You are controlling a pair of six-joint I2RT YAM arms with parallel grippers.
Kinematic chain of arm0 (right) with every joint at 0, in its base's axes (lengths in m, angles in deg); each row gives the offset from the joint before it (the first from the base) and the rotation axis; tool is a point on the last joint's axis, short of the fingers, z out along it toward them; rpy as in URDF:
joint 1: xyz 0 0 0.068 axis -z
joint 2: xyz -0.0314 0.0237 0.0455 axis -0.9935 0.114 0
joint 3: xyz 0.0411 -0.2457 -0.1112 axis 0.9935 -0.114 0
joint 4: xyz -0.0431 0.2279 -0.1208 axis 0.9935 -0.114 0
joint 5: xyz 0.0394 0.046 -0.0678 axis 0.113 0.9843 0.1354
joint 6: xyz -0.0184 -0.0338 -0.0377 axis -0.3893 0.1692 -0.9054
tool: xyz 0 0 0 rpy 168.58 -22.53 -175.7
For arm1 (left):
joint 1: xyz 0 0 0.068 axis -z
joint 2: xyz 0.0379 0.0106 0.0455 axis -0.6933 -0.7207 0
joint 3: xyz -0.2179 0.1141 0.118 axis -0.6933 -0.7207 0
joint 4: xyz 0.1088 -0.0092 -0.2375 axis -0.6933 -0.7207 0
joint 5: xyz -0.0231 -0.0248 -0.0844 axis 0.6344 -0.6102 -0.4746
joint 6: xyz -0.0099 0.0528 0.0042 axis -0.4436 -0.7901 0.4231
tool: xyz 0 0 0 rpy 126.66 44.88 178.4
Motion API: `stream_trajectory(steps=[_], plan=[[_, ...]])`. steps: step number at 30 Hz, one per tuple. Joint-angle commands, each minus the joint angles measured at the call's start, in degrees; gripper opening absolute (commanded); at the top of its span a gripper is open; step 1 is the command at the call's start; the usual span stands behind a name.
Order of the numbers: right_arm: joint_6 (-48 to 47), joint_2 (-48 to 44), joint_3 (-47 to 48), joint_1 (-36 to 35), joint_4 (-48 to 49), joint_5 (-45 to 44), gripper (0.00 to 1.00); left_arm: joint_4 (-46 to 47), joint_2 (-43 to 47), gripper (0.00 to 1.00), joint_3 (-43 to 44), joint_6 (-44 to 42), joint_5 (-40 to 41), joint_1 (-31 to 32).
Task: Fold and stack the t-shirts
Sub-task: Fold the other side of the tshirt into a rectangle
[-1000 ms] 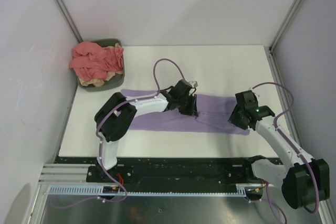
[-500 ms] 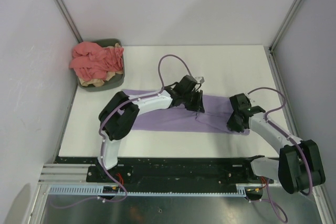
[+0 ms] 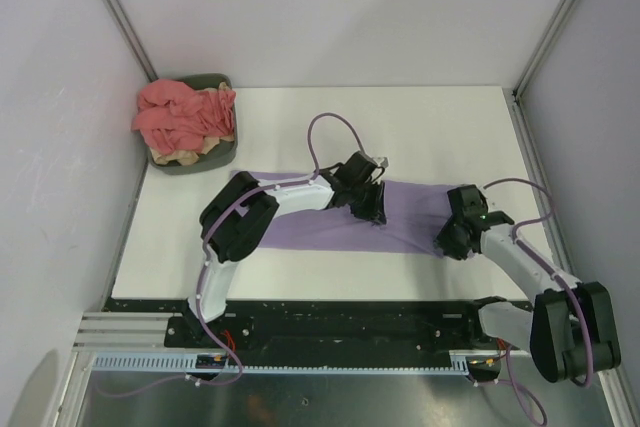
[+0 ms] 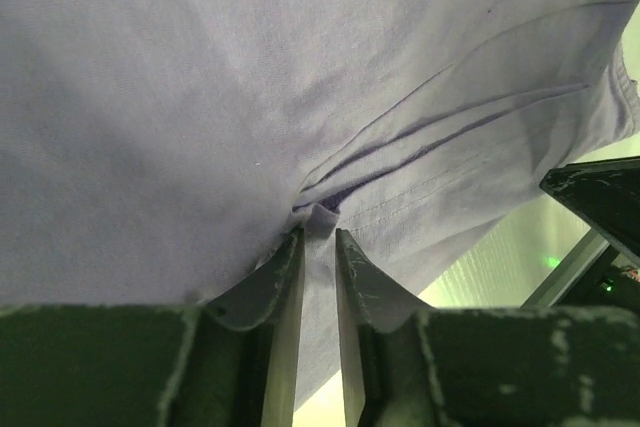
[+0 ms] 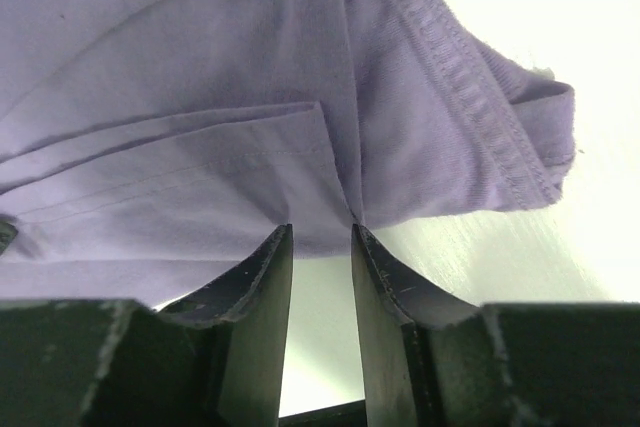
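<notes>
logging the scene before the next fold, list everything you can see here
purple shirt: one, lavender, laid out across the middle of the table
pink shirts: a heap, count unclear, salmon, in the bin
tan cloth: some, under the pink heap
bin: one, dark grey-green, far left corner
table: one, white
left arm: white and black; left claw slightly open at a fold mid-shirt
right arm: white and black; right claw at the shirt's right end
</notes>
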Motion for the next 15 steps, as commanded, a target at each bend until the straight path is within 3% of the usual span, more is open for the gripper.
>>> stream_trajectory(steps=[1,6,15], plan=[[1.19,-5.26,1.16,1.65,-2.35,1.14,0.37,0.26,6.35,0.25,1.20,-2.25,-1.61,-1.18],[5.34,-9.64,3.50,1.85,-6.22,2.01,0.44,0.13,12.42,0.31,-0.94,-2.22,-3.76,-2.69],[15.91,-12.91,2.03,0.52,-12.57,-0.09,0.53,0.17,19.69,0.32,-8.10,-1.71,-4.22,-7.64]])
